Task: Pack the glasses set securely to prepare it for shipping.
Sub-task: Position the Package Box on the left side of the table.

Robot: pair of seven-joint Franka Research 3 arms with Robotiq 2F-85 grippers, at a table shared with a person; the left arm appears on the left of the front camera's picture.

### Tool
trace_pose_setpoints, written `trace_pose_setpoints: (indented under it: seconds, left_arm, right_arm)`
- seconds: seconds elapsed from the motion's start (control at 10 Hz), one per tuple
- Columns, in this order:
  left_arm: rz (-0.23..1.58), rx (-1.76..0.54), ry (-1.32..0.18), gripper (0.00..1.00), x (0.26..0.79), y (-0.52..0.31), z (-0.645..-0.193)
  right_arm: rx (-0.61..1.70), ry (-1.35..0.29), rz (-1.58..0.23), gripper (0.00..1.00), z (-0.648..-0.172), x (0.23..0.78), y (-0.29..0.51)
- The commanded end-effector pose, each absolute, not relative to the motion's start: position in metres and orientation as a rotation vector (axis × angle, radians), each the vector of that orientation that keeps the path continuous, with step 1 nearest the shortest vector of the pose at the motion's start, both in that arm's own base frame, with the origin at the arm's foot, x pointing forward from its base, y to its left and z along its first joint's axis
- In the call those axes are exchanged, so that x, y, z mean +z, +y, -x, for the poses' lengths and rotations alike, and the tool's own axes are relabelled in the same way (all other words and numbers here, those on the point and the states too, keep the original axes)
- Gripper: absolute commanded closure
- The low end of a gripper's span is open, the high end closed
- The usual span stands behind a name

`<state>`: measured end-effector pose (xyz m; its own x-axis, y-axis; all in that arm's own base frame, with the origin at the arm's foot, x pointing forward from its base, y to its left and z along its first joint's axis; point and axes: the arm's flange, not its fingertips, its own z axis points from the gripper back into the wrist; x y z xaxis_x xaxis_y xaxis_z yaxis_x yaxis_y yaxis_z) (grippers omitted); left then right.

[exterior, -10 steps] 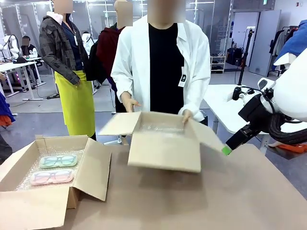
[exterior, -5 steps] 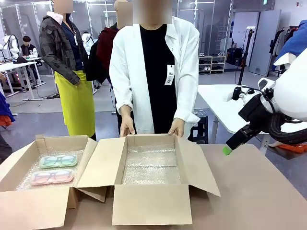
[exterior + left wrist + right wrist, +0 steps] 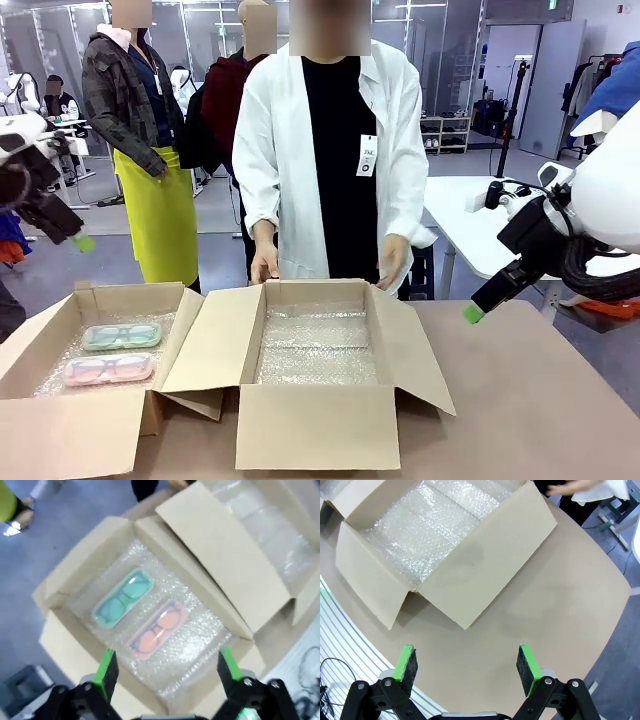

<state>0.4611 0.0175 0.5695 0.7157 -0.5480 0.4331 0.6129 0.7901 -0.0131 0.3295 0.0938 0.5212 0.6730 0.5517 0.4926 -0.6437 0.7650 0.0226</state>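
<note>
Mint case [image 3: 121, 336]; pink case [image 3: 108, 369]; long axes L-R, parallel.

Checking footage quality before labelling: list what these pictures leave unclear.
- Left wrist view: mint case and pink case are blurred; frame details unreadable.
- Front view: left box's near wall hides its near floor.
- Front view: the person's badge print is too small.
- Right wrist view: the person's hand is motion-blurred at the edge.
</note>
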Motion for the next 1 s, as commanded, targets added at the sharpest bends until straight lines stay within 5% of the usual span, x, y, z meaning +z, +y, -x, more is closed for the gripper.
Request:
trace_pose_setpoints:
  seconds: [0.0,0.9]
  left_arm:
    - [0.102,-0.683,-0.455,0.0,0.552,0.001,-0.431]
    - [0.133,-0.682,-0.431,0.0,0.56,0.004,-0.454]
  right_arm:
    - [0.676,-0.488,-0.193,0.0,-0.328,0.521,0.095]
    - [0.676,-0.488,-0.193,0.0,-0.328,0.521,0.095]
